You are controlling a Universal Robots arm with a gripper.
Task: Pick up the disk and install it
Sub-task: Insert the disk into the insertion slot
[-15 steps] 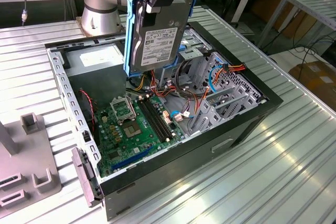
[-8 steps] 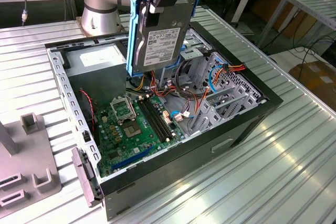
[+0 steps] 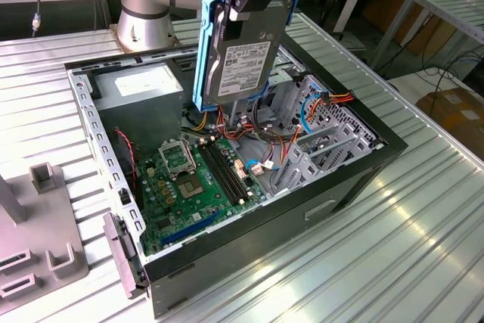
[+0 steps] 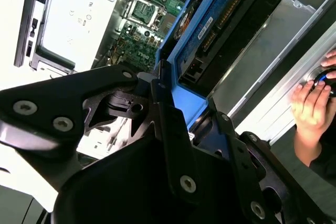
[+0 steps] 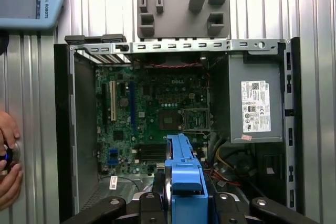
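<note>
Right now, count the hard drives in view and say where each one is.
1. The disk hangs near upright in the hand above the open computer case. Others may be hidden inside it.

In the exterior view the open case (image 3: 318,213) has free air over the motherboard (image 3: 189,187), mid-frame. The power supply box (image 3: 140,90) blocks the upper left; the drive cage (image 3: 324,120) and loose cables (image 3: 253,130) crowd the right, with the disk (image 3: 242,54) hanging upright just above them.
</note>
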